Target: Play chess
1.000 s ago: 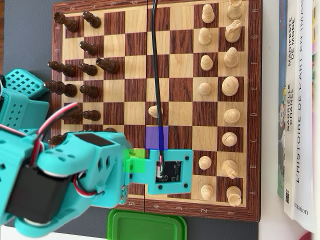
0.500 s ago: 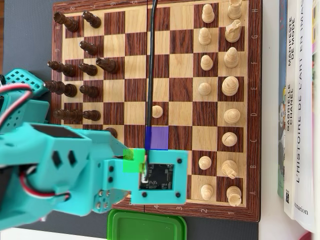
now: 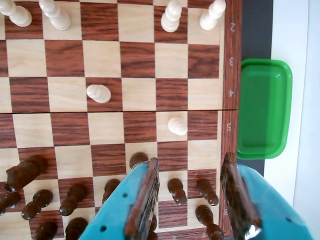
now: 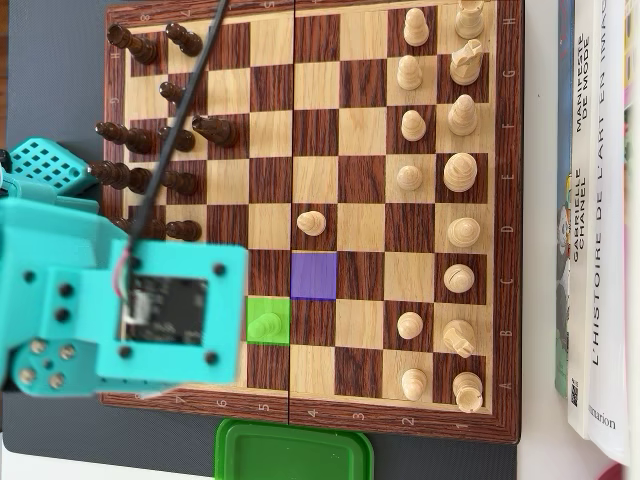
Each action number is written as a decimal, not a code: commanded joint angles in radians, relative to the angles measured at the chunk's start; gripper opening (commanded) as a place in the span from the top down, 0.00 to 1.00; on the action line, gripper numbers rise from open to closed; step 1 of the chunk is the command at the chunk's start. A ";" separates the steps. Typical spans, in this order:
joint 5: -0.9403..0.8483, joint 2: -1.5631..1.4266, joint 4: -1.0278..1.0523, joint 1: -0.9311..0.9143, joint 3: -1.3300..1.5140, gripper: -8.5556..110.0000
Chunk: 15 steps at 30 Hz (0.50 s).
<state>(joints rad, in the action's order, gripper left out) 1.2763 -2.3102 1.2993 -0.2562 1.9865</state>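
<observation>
gripper (image 3: 190, 200) jaws stand apart with nothing between them, hanging over the dark pieces at the board's near edge in the wrist view (in the overhead view the teal arm (image 4: 110, 310) covers that lower-left corner). chessboard (image 4: 340, 150) lies flat on a grey mat. green tray (image 4: 293, 452) sits just off the board's edge. one light pawn (image 4: 266, 324) stands on the green-tinted square; another light pawn (image 4: 312, 222) stands near the purple-tinted square (image 4: 314, 276), which is bare.
</observation>
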 commanded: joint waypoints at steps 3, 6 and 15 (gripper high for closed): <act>0.005 -0.204 -0.014 0.055 0.135 0.77; 0.006 -0.322 -0.014 0.074 0.239 0.77; 0.006 -0.678 -0.051 0.166 0.494 0.77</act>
<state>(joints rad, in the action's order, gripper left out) 1.2763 -2.9176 1.2809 -0.1104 2.4406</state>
